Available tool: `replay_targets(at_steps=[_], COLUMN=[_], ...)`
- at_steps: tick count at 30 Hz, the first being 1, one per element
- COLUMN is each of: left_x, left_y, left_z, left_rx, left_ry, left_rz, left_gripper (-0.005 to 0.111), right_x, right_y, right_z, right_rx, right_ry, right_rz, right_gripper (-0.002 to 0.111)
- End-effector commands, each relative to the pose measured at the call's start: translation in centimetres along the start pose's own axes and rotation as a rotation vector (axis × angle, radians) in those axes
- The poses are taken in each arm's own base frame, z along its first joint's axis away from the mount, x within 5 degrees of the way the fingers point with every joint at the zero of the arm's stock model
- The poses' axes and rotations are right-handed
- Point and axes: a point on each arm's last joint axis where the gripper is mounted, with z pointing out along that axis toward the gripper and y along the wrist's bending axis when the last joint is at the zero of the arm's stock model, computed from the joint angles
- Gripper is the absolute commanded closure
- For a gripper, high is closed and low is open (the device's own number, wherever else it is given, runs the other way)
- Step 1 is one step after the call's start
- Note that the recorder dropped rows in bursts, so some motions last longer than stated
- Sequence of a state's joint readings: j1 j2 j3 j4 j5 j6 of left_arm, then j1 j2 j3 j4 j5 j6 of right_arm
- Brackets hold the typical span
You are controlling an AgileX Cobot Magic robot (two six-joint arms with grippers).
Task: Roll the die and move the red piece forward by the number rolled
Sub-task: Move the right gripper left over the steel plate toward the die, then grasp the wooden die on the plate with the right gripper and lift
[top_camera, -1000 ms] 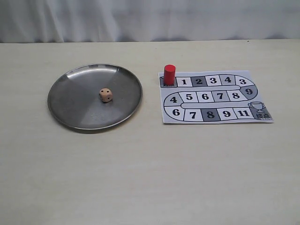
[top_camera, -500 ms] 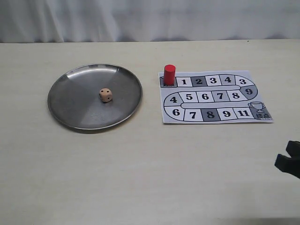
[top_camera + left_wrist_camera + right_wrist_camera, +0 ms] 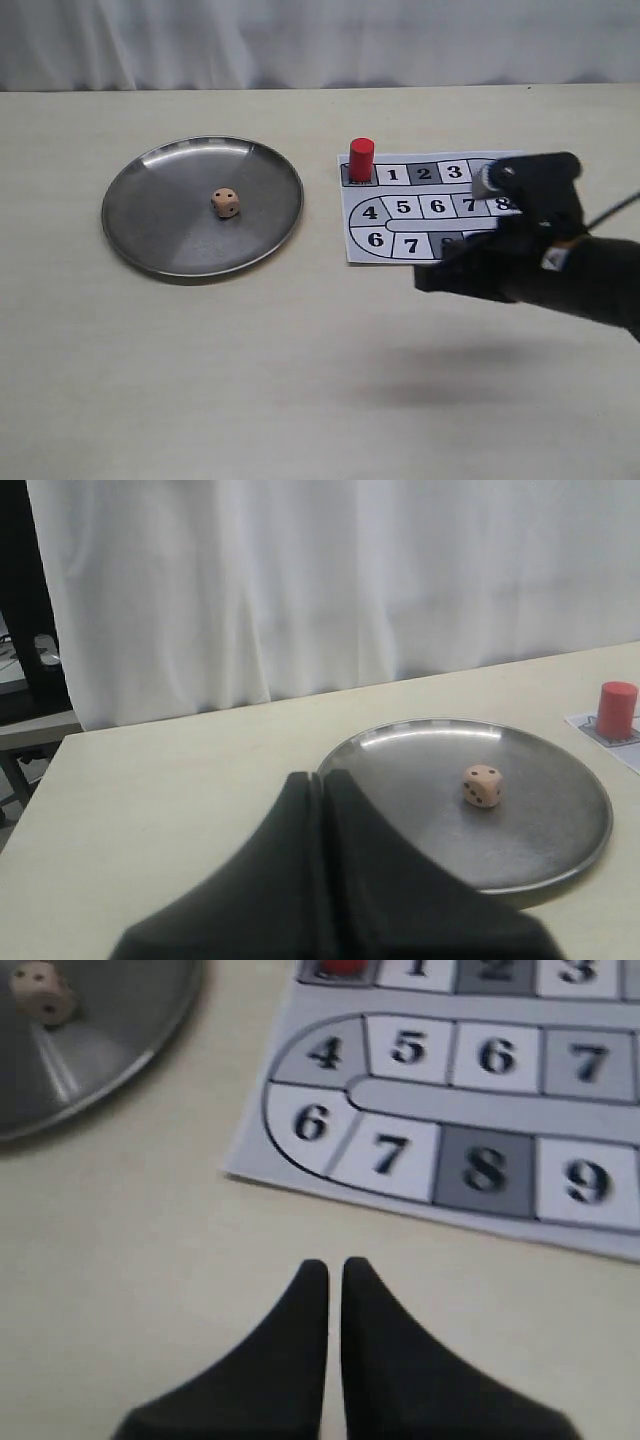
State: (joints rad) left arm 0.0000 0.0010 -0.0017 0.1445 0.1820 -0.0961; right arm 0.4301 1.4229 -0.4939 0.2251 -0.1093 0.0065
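Roll step, we judge: die point(image 3: 226, 203) unlifted, both claws closed and empty.

The die sits near the middle of the steel plate point(image 3: 150, 230). The red piece point(image 3: 361, 159) stands upright on the board point(image 3: 385, 222)'s start square, just beside square 1. The right gripper point(image 3: 328, 1265) hangs off the board's near edge by squares 7 and 8, pointing platewards. The next move calls for fingers parting around the die. Only the left wrist view shows the left gripper point(image 3: 320, 777), near the plate rim; the exterior view misses it. We cannot read the die's top face in any view.
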Motion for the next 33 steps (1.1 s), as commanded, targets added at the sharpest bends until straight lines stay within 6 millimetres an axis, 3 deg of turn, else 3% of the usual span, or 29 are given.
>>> replay_targets(at_steps=[1,6,10,15,26,28,30,31,33], left_x=[0.0,0.0,0.0,0.0,0.0,0.0,0.0,0.0,0.0], left_y=[0.0,0.0,0.0,0.0,0.0,0.0,0.0,0.0,0.0], left_z=[0.0,0.0,0.0,0.0,0.0,0.0,0.0,0.0,0.0], left_rx=[0.002,0.002,0.002,0.002,0.002,0.002,0.002,0.002,0.002], left_ry=[-0.008,-0.008,-0.008,-0.008,-0.008,-0.008,-0.008,-0.008,-0.008], left_rz=[-0.007,-0.007,-0.007,-0.007,-0.007,-0.007,-0.007,-0.007,-0.007], left_gripper=[0.107,0.107,0.107,0.107,0.107,0.107,0.107,0.107,0.107], right_x=[-3.0,-6.9,-9.0,-11.0,-11.1,-10.6,-10.5,-10.6,-11.3], right_y=[2.6,5.8,9.2,12.5,14.3,14.6,14.6,14.6,14.8], right_z=[4.0,8.7,12.0,16.4,23.8,24.9,25.2,24.9,24.1], right_rx=[-0.044,-0.093,-0.142,-0.188,-0.208,-0.215,-0.219,-0.221,-0.227], right_ry=[0.079,0.14,0.118,0.106,0.187,0.187,0.192,0.213,0.241], right_rz=[-0.061,-0.095,-0.205,-0.314,-0.384,-0.422,-0.448,-0.45,-0.455], right_gripper=[0.091,0.057,0.041,0.039,0.039,0.042,0.061,0.079,0.096])
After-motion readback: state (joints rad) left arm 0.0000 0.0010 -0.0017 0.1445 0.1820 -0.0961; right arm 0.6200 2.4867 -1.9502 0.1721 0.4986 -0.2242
